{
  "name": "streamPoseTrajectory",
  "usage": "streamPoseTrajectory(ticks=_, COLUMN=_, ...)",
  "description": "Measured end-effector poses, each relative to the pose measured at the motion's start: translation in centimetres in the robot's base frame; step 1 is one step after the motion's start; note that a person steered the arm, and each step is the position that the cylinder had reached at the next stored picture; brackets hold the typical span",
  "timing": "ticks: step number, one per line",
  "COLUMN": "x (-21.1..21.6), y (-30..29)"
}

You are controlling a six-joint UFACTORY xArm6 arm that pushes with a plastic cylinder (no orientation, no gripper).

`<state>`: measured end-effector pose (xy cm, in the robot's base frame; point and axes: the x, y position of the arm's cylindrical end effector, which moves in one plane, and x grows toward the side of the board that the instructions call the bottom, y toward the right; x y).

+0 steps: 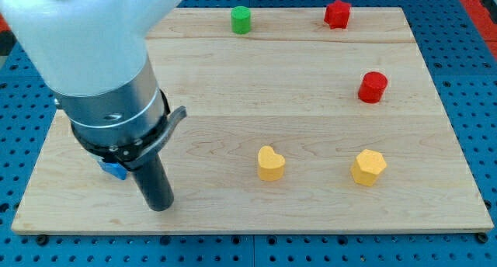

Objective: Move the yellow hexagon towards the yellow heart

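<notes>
The yellow hexagon [368,167] lies on the wooden board [233,88] at the lower right. The yellow heart [271,163] lies to its left, about a block's width or two away, in the lower middle. My tip [160,206] rests on the board at the lower left, well to the left of the heart and far from the hexagon. The arm's big white and dark body covers the upper left of the view.
A green cylinder [241,19] and a red star [337,14] stand near the board's top edge. A red cylinder [373,87] stands at the right. A blue block [115,170] peeks out beside the rod, mostly hidden.
</notes>
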<state>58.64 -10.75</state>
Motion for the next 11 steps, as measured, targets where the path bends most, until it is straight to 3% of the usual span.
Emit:
streamPoseTrajectory(ticks=5, x=1.8, y=27.7)
streamPoseTrajectory(ticks=8, x=-2.2, y=30.3)
streamPoseTrajectory(ticks=11, x=-3.8, y=25.3)
